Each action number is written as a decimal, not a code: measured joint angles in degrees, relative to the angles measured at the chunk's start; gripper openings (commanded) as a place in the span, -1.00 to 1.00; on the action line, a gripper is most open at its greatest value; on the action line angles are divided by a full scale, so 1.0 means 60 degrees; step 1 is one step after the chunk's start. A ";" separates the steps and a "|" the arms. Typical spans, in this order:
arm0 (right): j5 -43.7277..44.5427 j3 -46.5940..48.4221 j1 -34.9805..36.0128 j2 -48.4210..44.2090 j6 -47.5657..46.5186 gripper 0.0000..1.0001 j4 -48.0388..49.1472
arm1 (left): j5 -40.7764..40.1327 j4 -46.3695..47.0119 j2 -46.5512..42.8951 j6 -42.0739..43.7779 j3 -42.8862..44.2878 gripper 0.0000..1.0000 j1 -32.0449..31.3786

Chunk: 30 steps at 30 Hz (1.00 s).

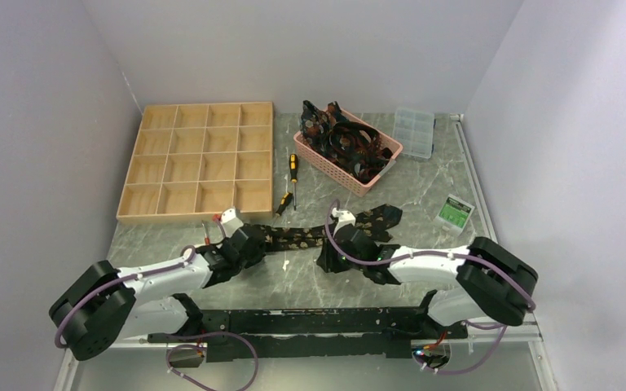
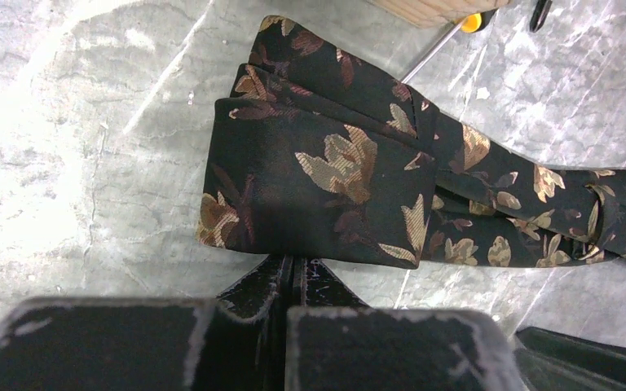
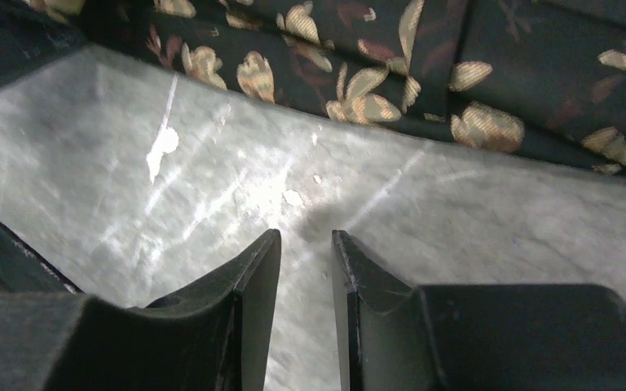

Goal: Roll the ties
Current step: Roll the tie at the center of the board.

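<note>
1. Tie (image 2: 318,195): lies flat on counter (image 1: 293,285), mid-width, nearer the near edge than the far one. It runs left-right btwn the two hands.
2. Done so far: left end is folded over into a few flat stacked layers. Roll looks only just begun and is loose, not a tight coil.
3. Left to do: rest of the length lies unrolled toward the right, wider end spread out past the right hand. More ties (image 1: 346,138) are heaped in a pink basket (image 1: 330,167) by the far edge, right of centre. No finished roll in view, so early stage by my read.
4. Fabric: black w/ satiny sheen and tan-gold & reddish leaf pattern. Thin, limp, takes crisp fold edges.
5. Left hand (image 2: 293,262): fingers together, tips at near edge of the folded stack. Can't tell if cloth is pinched.
6. Right hand (image 3: 306,240): fingers slightly apart, nothing btwn, over bare counter just beside tie's edge.
7. Counter: grey, marbled, glossy, scuffed. Wooden grid tray (image 1: 187,217) sits at far-left corner.
</note>
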 measured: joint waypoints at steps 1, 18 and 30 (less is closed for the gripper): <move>0.0015 0.0058 -0.0004 0.0186 0.0113 -0.35 0.0215 | -0.0015 0.0106 -0.0029 0.0015 -0.0062 -0.94 0.0018; 0.1180 0.1956 -0.1708 0.2900 0.0739 -0.39 0.1523 | -0.0062 0.2233 0.1016 0.0401 -0.0259 -0.94 0.0987; 0.1461 0.1497 -0.1687 0.2211 0.0299 -0.32 0.1137 | 0.0120 0.2444 0.0641 0.0641 -0.0488 -0.94 0.1249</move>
